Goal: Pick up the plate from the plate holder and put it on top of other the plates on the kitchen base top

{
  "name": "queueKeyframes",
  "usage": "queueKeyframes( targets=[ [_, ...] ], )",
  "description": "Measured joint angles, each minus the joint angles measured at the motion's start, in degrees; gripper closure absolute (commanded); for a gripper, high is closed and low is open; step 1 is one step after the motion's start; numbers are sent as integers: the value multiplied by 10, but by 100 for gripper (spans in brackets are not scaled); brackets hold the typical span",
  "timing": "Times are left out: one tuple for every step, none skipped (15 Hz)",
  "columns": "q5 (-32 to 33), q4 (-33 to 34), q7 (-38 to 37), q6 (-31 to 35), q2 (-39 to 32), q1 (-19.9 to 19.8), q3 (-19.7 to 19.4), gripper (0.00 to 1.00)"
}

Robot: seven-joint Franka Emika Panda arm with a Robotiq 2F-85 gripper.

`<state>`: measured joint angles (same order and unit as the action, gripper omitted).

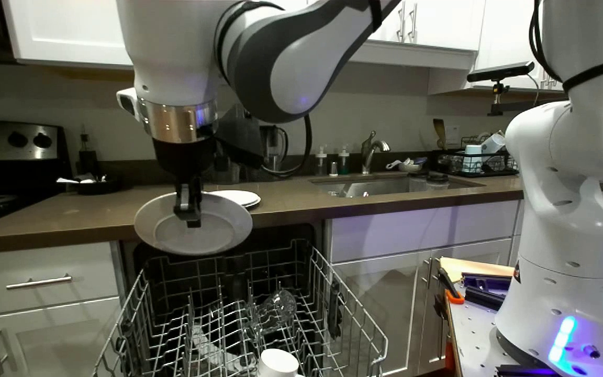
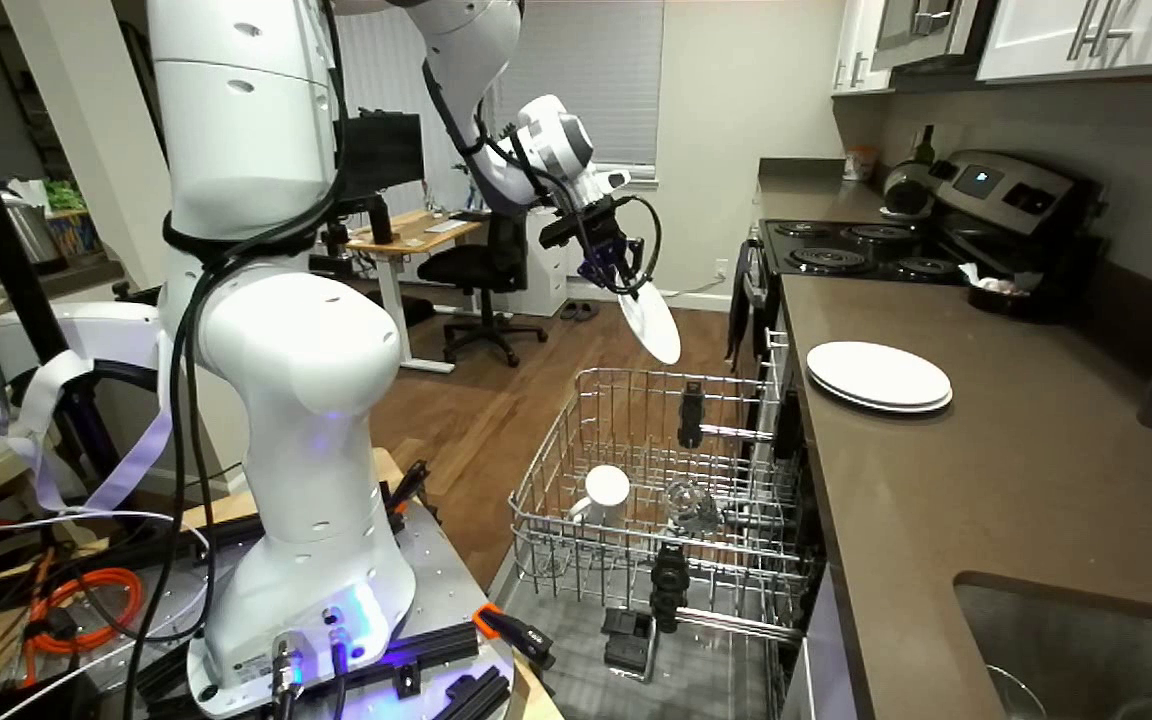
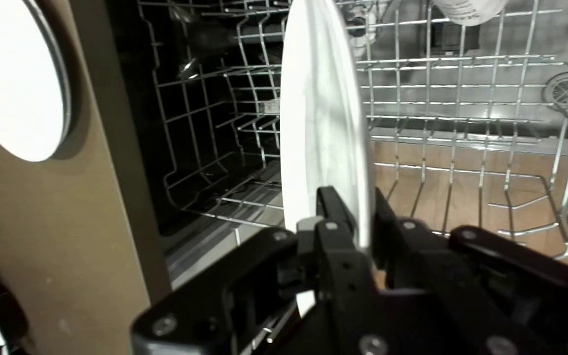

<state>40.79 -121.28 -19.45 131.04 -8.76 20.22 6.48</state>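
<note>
The gripper is clamped at one rim of the plate, shown steeply tilted in an exterior view: its long axis runs from eleven o'clock at the gripper to five o'clock at the free rim. In the wrist view the plate extends from the fingertips toward twelve o'clock, nearly edge-on, one finger to each face. Blur hides the contact line there; how deep the rim sits cannot be told. In an exterior view the plate holder lies at five o'clock from the plate, which is judged lifted clear of it. The other plates form a low, flat pile at ten o'clock from the fingertips in the wrist view, near the front edge of the kitchen base top.

Judgement: the pick is complete; the transfer comes next. Move toward the pile, raise the free rim above the base top edge, then level the plate before lowering. With the tilt uncorrected, the rim may strike or slide the pile
</note>
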Motion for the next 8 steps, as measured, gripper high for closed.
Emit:
queueKeyframes(
  targets=[
    [26,3,-20,-12,3,0,0,91],
    [52,6,-40,-25,4,0,0,91],
    [77,10,-59,-38,3,-1,0,91],
    [101,14,-76,-50,3,-2,0,91],
    [125,20,-93,-63,0,-5,0,91],
    [148,26,-108,-75,-3,-7,0,91],
    [169,34,-123,-88,-8,-11,-1,91],
    [187,42,-137,-101,-14,-15,-1,91]
  ],
)
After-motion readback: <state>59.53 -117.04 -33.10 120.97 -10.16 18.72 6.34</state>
